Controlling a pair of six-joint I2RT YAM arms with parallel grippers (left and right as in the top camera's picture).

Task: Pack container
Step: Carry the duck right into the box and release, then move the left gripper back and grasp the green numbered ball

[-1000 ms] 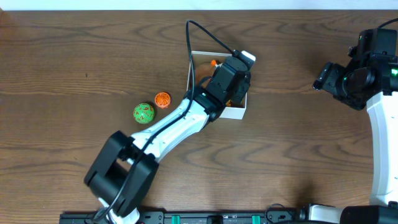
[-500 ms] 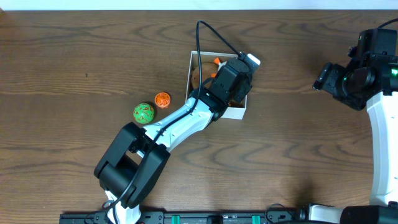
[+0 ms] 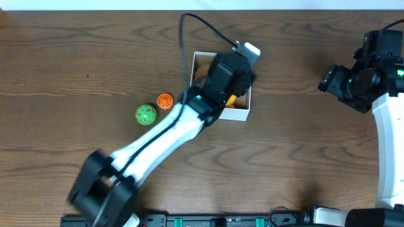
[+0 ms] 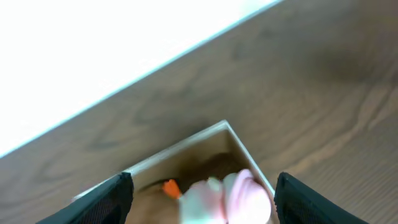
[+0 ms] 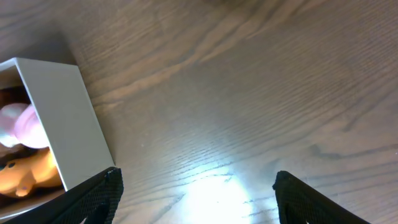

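Left tool (image 4: pixel 203 182), right tool (image 5: pixel 198 179) apart; pink toy (image 4: pixel 241 191) in container (image 4: pixel 180 147) shows only in wrist views

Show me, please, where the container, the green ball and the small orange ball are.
container (image 3: pixel 238 114): overhead view, on its white wall nearest the camera's lower edge.
green ball (image 3: pixel 146 114): overhead view, on the middle of the ball.
orange ball (image 3: pixel 165 101): overhead view, on the middle of the ball.

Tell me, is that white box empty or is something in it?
Not empty. The container holds at least a pink toy and an orange toy, visible in the right wrist view.
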